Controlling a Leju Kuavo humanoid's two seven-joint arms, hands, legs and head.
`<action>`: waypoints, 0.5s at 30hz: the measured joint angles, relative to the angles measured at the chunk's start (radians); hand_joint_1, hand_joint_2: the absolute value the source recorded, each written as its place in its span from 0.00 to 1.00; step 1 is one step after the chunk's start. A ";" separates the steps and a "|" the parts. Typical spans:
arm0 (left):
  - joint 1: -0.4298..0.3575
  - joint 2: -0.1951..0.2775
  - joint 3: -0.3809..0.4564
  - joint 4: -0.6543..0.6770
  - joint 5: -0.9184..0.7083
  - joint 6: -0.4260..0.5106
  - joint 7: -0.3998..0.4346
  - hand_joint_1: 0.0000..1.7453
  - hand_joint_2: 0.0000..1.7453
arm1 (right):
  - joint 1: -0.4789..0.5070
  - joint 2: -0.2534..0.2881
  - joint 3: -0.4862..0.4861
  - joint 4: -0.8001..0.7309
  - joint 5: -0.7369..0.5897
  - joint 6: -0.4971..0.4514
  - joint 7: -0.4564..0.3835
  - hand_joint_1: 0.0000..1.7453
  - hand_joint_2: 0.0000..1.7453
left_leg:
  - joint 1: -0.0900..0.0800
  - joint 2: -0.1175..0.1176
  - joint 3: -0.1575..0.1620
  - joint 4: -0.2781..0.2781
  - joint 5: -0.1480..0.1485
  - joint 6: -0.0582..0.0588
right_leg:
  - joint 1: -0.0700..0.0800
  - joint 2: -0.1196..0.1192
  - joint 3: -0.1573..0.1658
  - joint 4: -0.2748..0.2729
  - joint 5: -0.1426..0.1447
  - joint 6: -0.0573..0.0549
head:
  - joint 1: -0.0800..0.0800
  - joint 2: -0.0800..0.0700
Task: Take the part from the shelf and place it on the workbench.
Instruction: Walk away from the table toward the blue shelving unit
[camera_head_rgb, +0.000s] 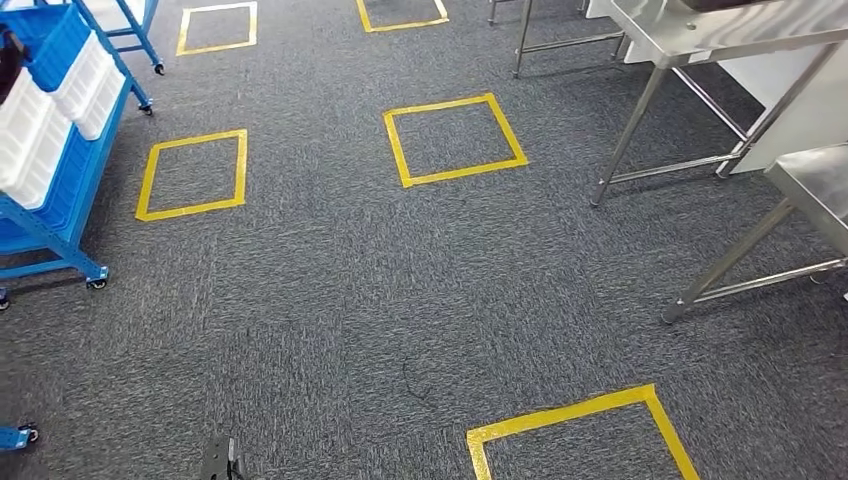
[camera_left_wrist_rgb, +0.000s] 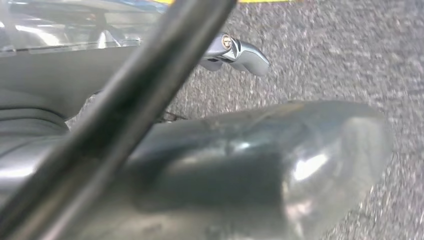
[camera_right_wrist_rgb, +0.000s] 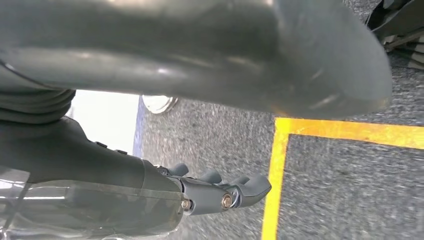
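Observation:
The blue wheeled shelf (camera_head_rgb: 62, 190) stands at the left edge of the head view, with white bins (camera_head_rgb: 45, 125) on its tilted levels. A steel workbench (camera_head_rgb: 720, 35) stands at the far right, and a second steel table (camera_head_rgb: 815, 180) is nearer. I cannot make out any part in the bins. My left hand (camera_left_wrist_rgb: 240, 165) hangs over the carpet, its thick thumb close to the camera and one finger (camera_left_wrist_rgb: 237, 50) stretched out, holding nothing. My right hand (camera_right_wrist_rgb: 100, 165) also hangs over the carpet, with its fingers (camera_right_wrist_rgb: 220, 192) slightly bent and apart, and it holds nothing.
Grey carpet carries yellow taped squares, one in the middle (camera_head_rgb: 455, 138), one beside the shelf (camera_head_rgb: 193, 172) and one near my feet (camera_head_rgb: 580, 432). Thin table legs (camera_head_rgb: 628, 135) reach down at the right. A dark cable (camera_left_wrist_rgb: 125, 110) crosses the left wrist view.

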 joint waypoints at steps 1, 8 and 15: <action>-0.002 0.000 0.000 0.000 -0.002 0.001 0.001 0.00 0.00 | 0.000 0.000 0.000 0.000 0.002 0.001 -0.001 0.00 0.00 | -0.003 0.025 0.039 -0.075 0.030 0.004 | 0.001 -0.012 0.004 0.000 -0.003 0.003 | 0.000 0.000; 0.024 0.007 -0.017 0.000 -0.061 0.007 -0.025 0.00 0.00 | -0.009 -0.001 -0.006 -0.001 -0.005 0.011 -0.029 0.00 0.00 | -0.010 0.026 0.102 -0.212 0.069 0.040 | 0.005 -0.029 0.014 0.024 -0.042 0.036 | 0.000 0.000; 0.156 0.141 -0.164 0.047 -0.344 -0.059 -0.166 0.00 0.00 | 0.015 -0.003 -0.049 0.000 -0.016 -0.003 -0.160 0.00 0.00 | -0.010 -0.061 0.108 -0.212 0.069 0.048 | -0.003 0.071 -0.080 0.199 -0.082 0.037 | 0.001 0.000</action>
